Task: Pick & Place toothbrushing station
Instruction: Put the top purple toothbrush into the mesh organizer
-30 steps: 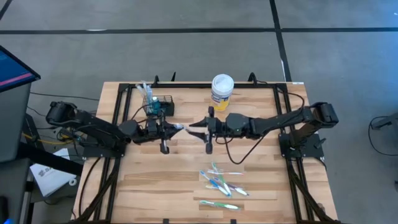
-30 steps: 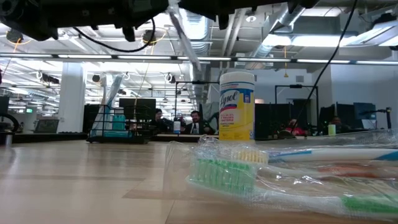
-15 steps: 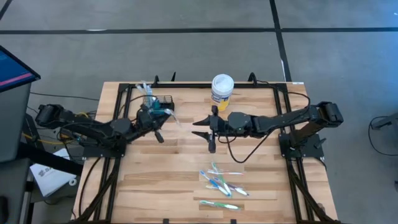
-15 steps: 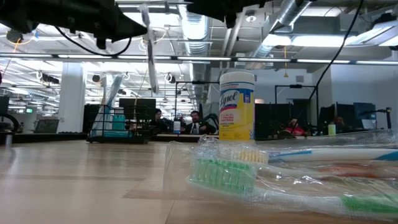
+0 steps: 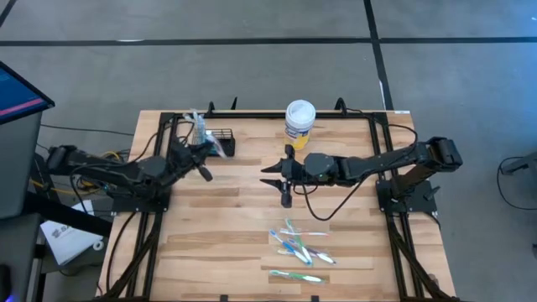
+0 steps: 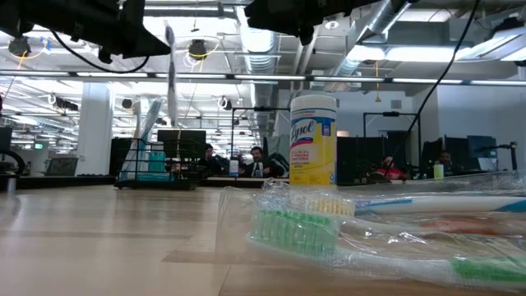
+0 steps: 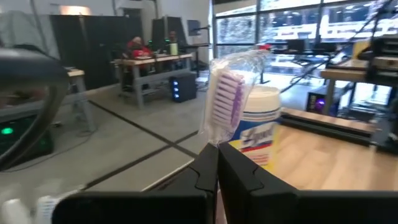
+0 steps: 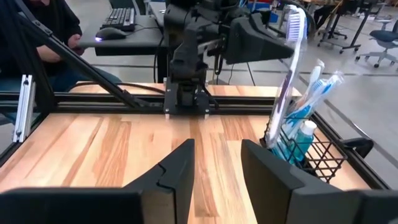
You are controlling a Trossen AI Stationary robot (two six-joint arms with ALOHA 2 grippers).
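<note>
One wrapped toothbrush (image 8: 288, 68), upright, bristles up, is clamped in the left hand (image 5: 204, 149) above the basket (image 5: 220, 139).

The left pincer (image 5: 204, 149) carried its toothbrush (image 8: 290, 59) seemingly over the basket (image 5: 220, 141).

The middle of the table (image 5: 243, 214) lies bare between the 2 arms, open for passage. At the far edge, the white-lidded tub (image 5: 299, 120) stands upright, near the right claw (image 5: 270, 174). The black mesh basket (image 5: 220, 139) at the far left is crowded with upright brushes, and the left claw (image 5: 210, 144) hangs just over it. A loose heap of wrapped toothbrushes (image 5: 300, 245) blocks the near side.
</note>
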